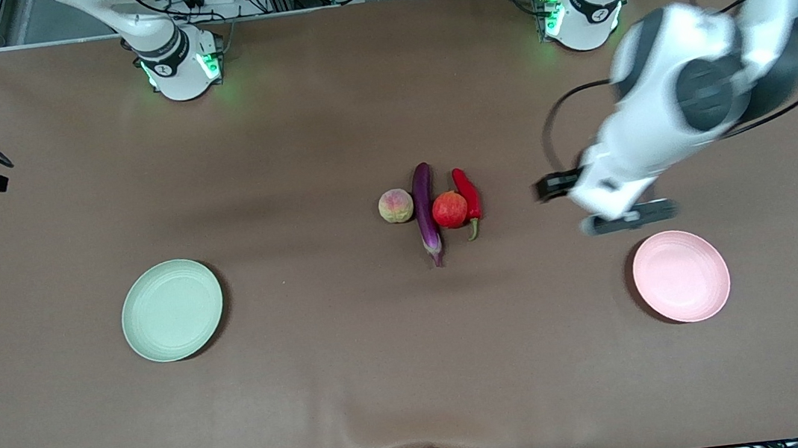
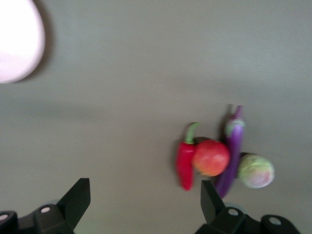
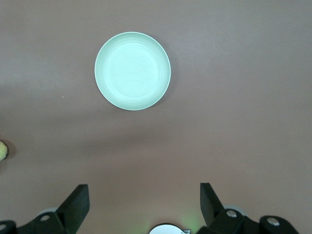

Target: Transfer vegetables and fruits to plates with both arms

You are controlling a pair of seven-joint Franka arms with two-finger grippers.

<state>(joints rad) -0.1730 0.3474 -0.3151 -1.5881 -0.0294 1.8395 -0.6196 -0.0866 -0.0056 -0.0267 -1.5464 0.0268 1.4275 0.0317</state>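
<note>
From the front, the left arm's black two-finger gripper is hanging over bare brown table, between the pale pink round plate and the produce cluster: fuzzy peach, long purple eggplant, round red fruit and red chili pepper.

The left wrist view is showing its fingers spread apart, empty, the cluster near one fingertip.

The right gripper is waiting with fingers apart, well short of the pale green round plate.
</note>
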